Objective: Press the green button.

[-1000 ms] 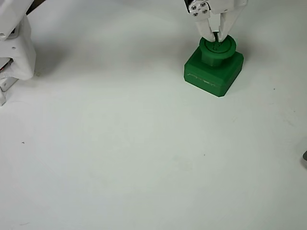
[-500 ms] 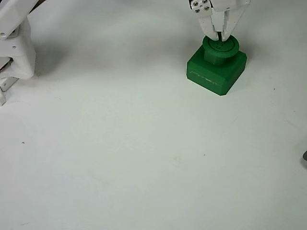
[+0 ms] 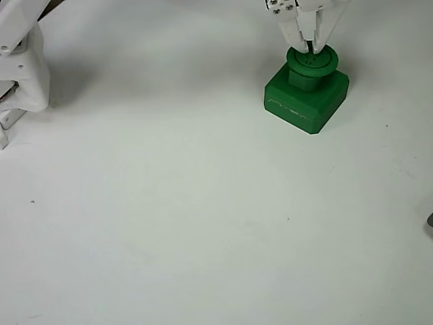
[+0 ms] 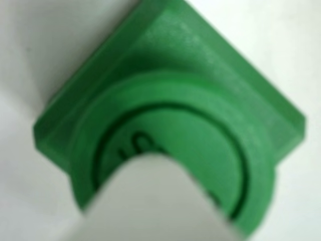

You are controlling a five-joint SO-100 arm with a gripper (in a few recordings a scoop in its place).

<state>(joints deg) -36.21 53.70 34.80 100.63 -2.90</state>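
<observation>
In the overhead view the green button (image 3: 311, 59) is seen toward one o'clock on the white bench (image 3: 203, 217), near the top edge. Its round dark-green cap is carried on a short stem above a square green base block (image 3: 306, 101), which is turned so that one corner points toward five o'clock. The block rests flat on the bench, and a pale scuff line is visible along its lower left face.

The white gripper (image 3: 311, 47) enters from the top edge at twelve o'clock and reaches down onto the cap. Its two fingers (image 3: 298, 30) are drawn together to a narrow point, with only a thin dark slit left between them, and nothing is held in them. The tips are placed at the twelve o'clock edge of the cap; touch appears likely, but firm contact cannot be confirmed.

In the wrist view the green button (image 4: 200, 150) is shown very close and blurred, with a raised ring around the cap's face and part of some embossed lettering visible at nine o'clock, too blurred to read. A white finger (image 4: 155, 201) rises from six o'clock and covers the lower part of the cap. The corners of the base block (image 4: 241, 80) are seen behind the cap.

A white arm base (image 3: 24, 64) is seen at the bench's ten o'clock edge in the overhead view, well apart from the button.
</observation>
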